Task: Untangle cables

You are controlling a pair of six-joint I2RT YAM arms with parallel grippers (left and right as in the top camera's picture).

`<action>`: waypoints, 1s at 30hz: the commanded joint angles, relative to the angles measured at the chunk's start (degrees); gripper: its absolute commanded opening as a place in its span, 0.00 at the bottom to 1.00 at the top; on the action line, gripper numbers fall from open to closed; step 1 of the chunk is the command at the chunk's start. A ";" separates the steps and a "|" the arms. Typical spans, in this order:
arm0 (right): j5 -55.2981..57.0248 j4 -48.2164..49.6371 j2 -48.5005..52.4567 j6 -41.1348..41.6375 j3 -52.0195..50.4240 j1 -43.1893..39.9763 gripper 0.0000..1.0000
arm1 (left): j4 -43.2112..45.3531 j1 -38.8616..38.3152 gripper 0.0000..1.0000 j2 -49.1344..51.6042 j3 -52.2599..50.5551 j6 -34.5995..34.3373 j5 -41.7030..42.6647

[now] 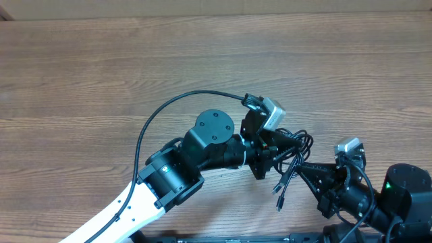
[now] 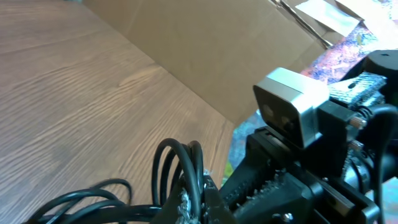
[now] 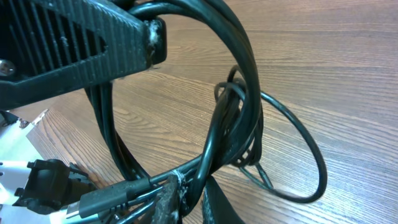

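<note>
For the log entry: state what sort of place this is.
Probably a lab or workshop bench: a wood-grain table, a cardboard wall behind it, and a robot arm at tangled cables.

This looks like a robotics lab bench rather than a home or a shop. Two robot arms, the left arm point(image 1: 169, 179) and the right arm point(image 1: 378, 199), each carry a small silver wrist camera point(image 1: 273, 111) over a wood-grain table point(image 1: 81, 67). A plain cardboard sheet point(image 2: 205, 43) walls off the table's edge, with loose papers point(image 2: 326, 15) and a colourful patterned surface point(image 2: 333, 59) beyond it.
</note>
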 commanded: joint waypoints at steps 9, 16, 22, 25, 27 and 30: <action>-0.35 0.37 -0.39 -0.22 0.72 -0.04 0.04 | 1.95 -0.11 0.04 -0.09 0.33 -1.18 4.63; -6.82 2.08 -0.39 -1.14 0.72 -0.07 0.04 | 0.48 -0.11 0.04 -0.07 0.33 -1.90 -6.36; -11.96 4.07 -0.39 -1.16 0.72 -0.07 0.04 | 0.46 -0.11 0.04 1.31 0.33 -5.33 -13.70; -11.96 4.00 -0.39 -1.16 0.72 -0.07 0.04 | 0.44 -0.11 0.04 2.58 0.33 -6.08 -16.33; -11.93 3.98 -0.39 -1.18 0.72 -0.07 0.04 | 0.35 -0.11 0.04 4.26 0.33 -6.10 -18.01; -11.91 3.76 -0.39 -1.36 0.72 -0.04 0.04 | 0.52 0.07 0.04 7.02 0.33 -8.83 -18.29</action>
